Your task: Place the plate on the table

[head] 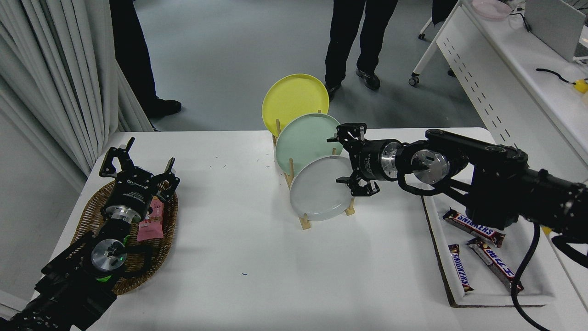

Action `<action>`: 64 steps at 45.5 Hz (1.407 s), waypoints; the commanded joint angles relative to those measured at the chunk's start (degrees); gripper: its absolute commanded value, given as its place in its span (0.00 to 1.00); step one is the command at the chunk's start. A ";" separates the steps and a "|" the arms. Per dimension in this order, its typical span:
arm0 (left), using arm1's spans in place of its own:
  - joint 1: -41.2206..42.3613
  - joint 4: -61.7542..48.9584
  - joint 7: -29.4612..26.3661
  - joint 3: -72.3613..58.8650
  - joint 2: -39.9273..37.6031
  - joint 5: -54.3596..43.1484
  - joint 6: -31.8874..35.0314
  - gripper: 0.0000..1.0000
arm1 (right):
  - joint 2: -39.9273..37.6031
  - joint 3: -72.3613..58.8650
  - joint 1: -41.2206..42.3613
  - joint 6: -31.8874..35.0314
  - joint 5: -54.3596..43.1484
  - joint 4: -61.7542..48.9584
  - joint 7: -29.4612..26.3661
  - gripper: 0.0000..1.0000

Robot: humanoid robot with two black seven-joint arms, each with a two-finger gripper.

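the grey plate [321,188] stands on edge in the front slot of the wooden rack [304,221] on the table [257,257], with the mint green plate [307,140] just behind it. the right gripper [345,160] has its jaws spread wide around the plate's right rim, gripping nothing yet, while the left gripper [138,168] sits parked and open over the wicker basket [92,216]. if the jaws close off-centre or catch the green plate too, the plate may slip out or the rack may tip.

txt: "SNICKERS" | on 2 choc bars [473,227] [460,274] | 3rd bar's print unclear
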 commanded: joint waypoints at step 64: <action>0.00 0.02 0.00 0.04 0.02 0.00 0.00 1.00 | 3.25 9.00 -4.54 -10.15 1.28 -0.14 -0.60 0.55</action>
